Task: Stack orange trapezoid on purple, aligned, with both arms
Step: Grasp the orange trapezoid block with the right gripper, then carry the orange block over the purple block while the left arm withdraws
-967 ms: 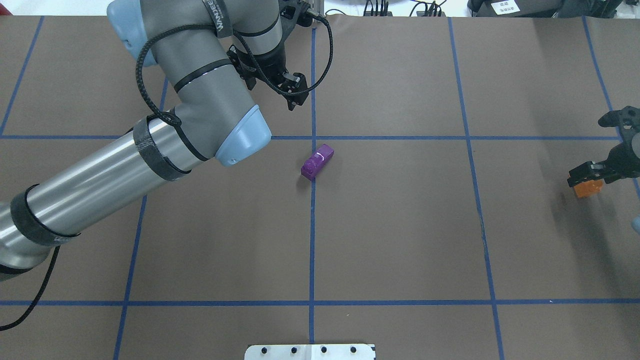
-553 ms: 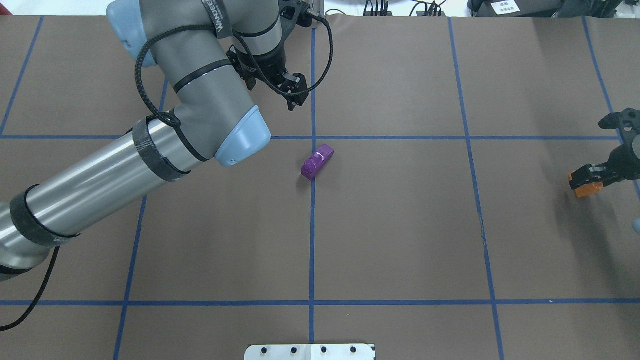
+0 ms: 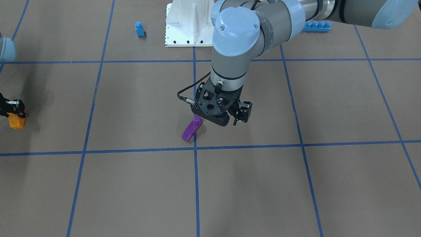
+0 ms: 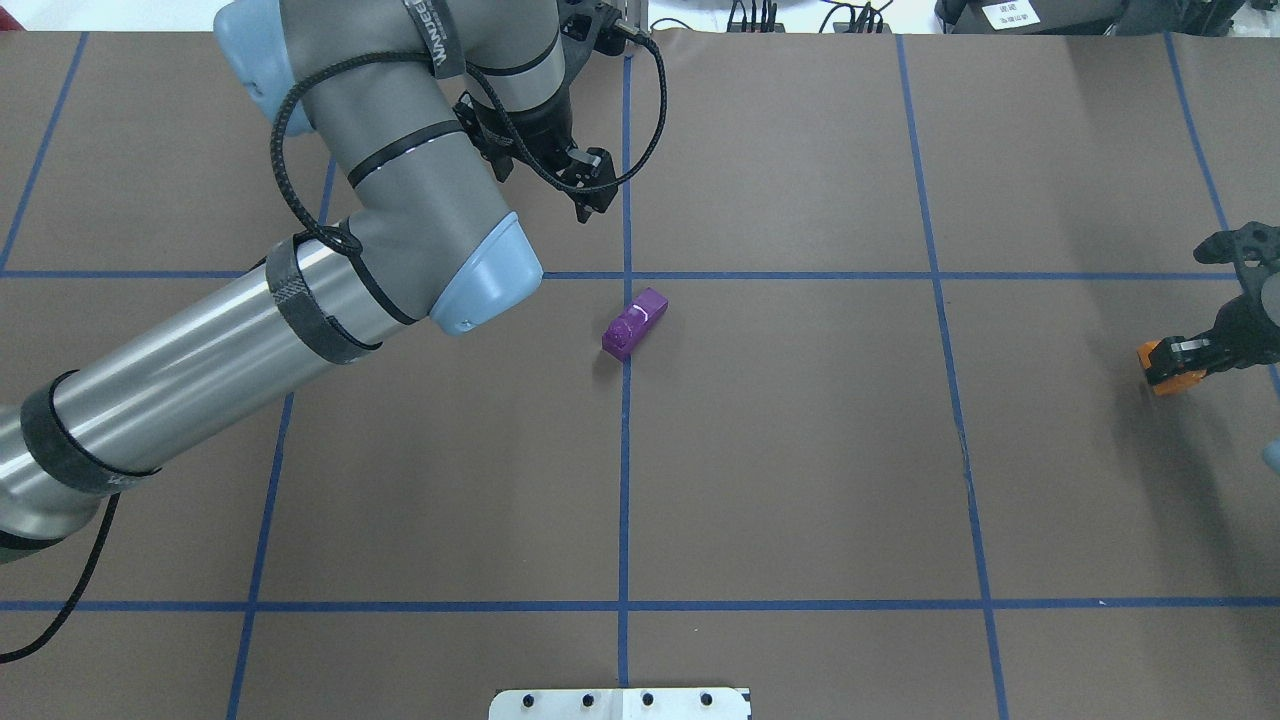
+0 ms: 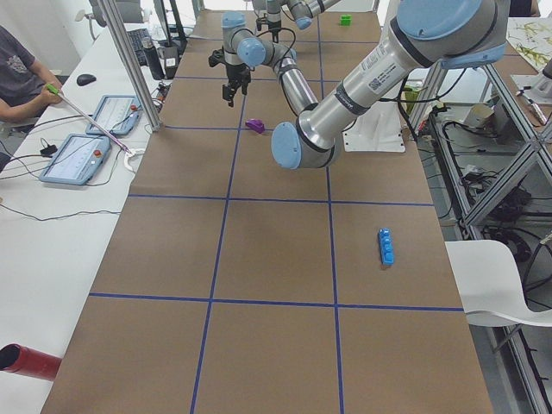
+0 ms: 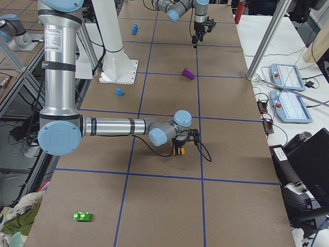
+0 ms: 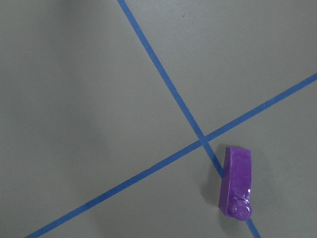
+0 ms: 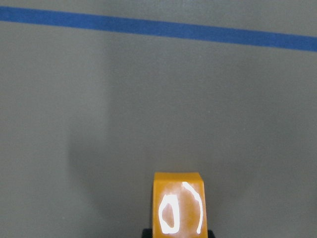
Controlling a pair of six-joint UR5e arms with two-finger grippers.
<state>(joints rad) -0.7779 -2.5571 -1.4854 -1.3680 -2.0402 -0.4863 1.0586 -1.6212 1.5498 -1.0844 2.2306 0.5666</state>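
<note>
R pincer [image 4: 1188, 348] is closing on the orange trapezoid [image 4: 1163, 368], far out at the bench [image 4: 800, 480] edge on the robot's right. Vs a sec ago the brick has barely moved and sits between the fingers, still down on the bench. I read that as a grasp still under way: no lift yet, carry to centre comes next.

L pincer [image 4: 590, 198] hangs over the bench just beyond the purple brick [image 4: 634, 324], holding nothing. Its fingers are apart. No real shift there in the last sec. The purple brick hasn't moved either: it lies slantwise on a blue tape line [image 4: 623, 480] near a crossing, well apart from the orange one. Prob. the L arm's job is to steady it, and the orange slope will need turning to match that slant.

Bench top is matte brown sheet w/ a blue tape grid. A small blue brick [image 3: 139, 29] and a long blue brick [image 3: 316, 25] sit either side of the white base plate [image 3: 184, 23]; a green brick [image 6: 82, 216] lies off at one end. Beyond: side desk w/ tablets [image 5: 73, 159], an operator [image 5: 21, 73], a white chair [image 5: 500, 276]
</note>
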